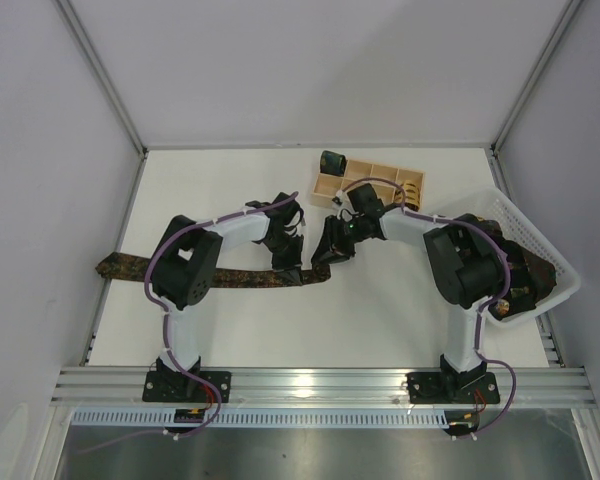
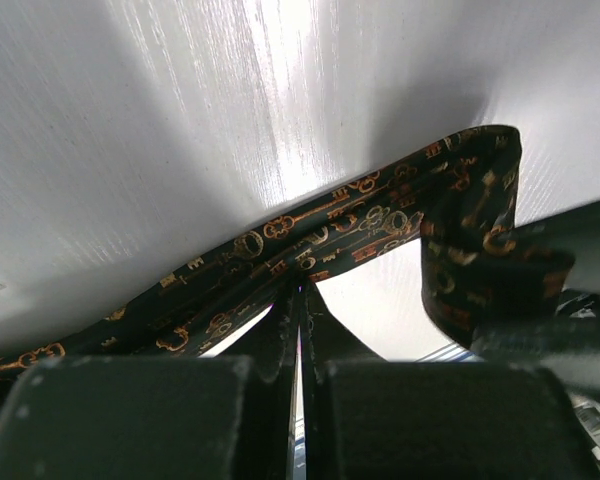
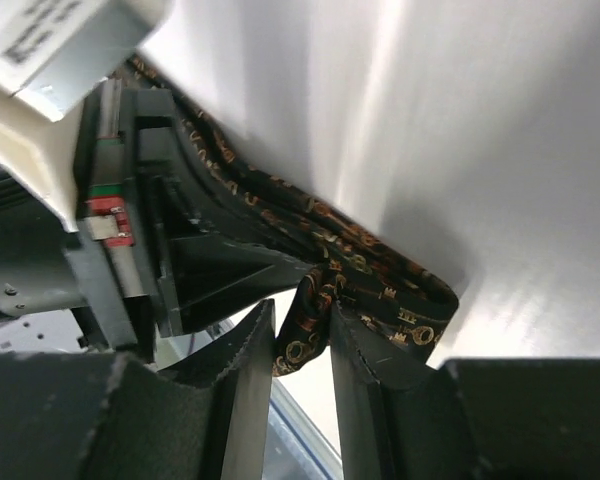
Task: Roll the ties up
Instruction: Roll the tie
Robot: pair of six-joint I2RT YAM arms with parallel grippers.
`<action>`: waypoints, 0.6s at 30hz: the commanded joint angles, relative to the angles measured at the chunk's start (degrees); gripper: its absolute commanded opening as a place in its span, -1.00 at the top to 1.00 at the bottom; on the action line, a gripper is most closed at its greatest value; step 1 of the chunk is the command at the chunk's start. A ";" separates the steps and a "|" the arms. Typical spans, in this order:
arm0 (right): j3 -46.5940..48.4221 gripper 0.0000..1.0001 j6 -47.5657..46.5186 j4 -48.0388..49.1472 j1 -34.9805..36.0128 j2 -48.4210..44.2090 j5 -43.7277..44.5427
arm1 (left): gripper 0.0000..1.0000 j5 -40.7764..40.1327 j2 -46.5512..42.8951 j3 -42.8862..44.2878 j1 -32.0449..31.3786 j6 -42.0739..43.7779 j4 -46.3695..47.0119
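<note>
- Left gripper (image 2: 300, 295) sits closest to its camera, shut on the tie (image 2: 310, 235). It pinches the band partway along, judging by the strip that runs on to either side.
- That pinch looks meant to anchor the tie flat on the table (image 1: 380, 320) while the other arm works the end.
- Right gripper (image 3: 302, 345) has its jaws parted on either side of the doubled-over end. The fabric fills the gap, but whether they squeeze it I cannot tell.
- The end curls back on itself just beside the left gripper, which reads as the first turn of a roll, barely begun.
- From above, the rest of the tie trails left across the table, well past the left arm.
- Two coils (image 1: 332, 160) sit in the tray (image 1: 317, 188) at the back, one dark green and one tan.
- More ties (image 1: 535, 265) lie heaped in the basket (image 1: 570, 285) on the right, probably awaiting their turn.
- Gold keys pattern the tie, with no brand to be seen on it.
- One white label (image 3: 40, 30) on the left arm carries print too blurred to read.
</note>
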 commanded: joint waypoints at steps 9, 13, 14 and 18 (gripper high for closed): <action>3.92 0.21 -7.08 -5.28 2.44 3.48 0.45 | 0.99 -1.08 0.22 1.27 0.55 1.18 -0.75; 4.28 0.19 -6.74 -4.24 2.35 4.63 -0.87 | 0.99 -2.05 -0.30 1.18 0.55 1.18 -1.28; 3.93 0.19 -6.30 -3.53 2.26 4.46 -1.14 | 0.99 -1.96 -0.48 1.27 0.55 1.18 -1.37; -0.10 0.19 -1.82 2.27 0.60 3.49 -3.33 | 0.99 -2.13 -1.09 1.09 0.64 1.18 -1.72</action>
